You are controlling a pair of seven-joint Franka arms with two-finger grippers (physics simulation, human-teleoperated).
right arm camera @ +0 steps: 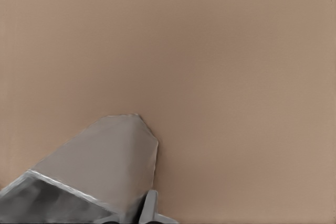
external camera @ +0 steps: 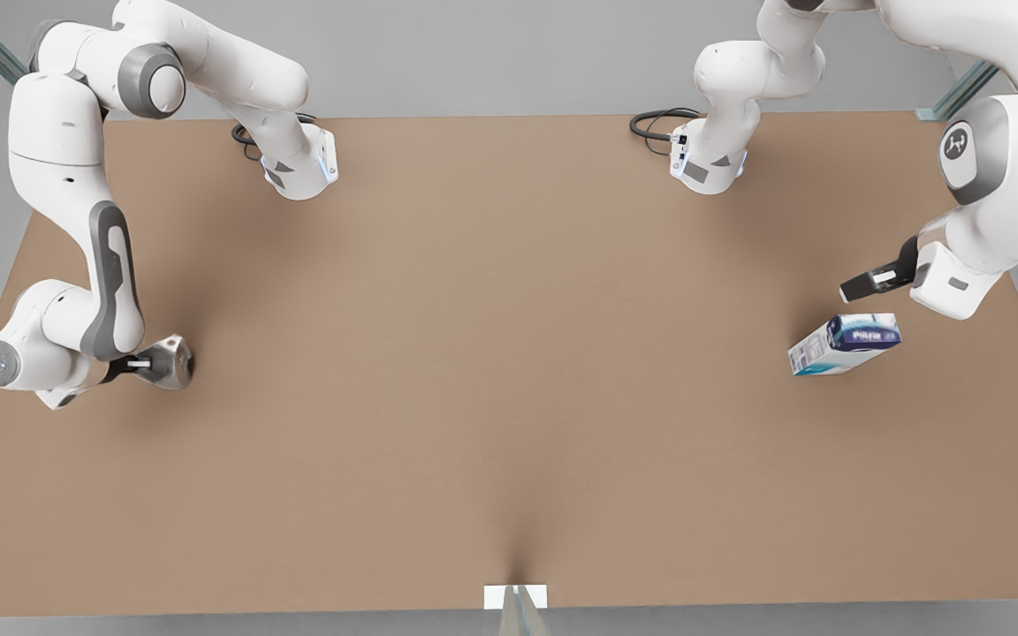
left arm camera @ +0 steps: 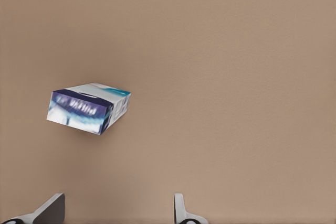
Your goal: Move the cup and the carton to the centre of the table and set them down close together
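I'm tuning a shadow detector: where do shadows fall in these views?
Front view: soft dark patches on the matte brown table under both arms, beside the silvery faceted cup and the white-and-blue carton. Left wrist view: faint shade under the carton. Right wrist view: dim edge beside the cup.

Simulated robot test cell, not a lived-in room. Plain matte brown counter [external camera: 509,353], unmarked. Two white Franka arms: one at the front view's left [external camera: 76,221], one at its right [external camera: 995,177], bases bolted at the far edge with black cables [external camera: 655,124]. Flat grey surround; metal frame struts [external camera: 968,84] in the corners.
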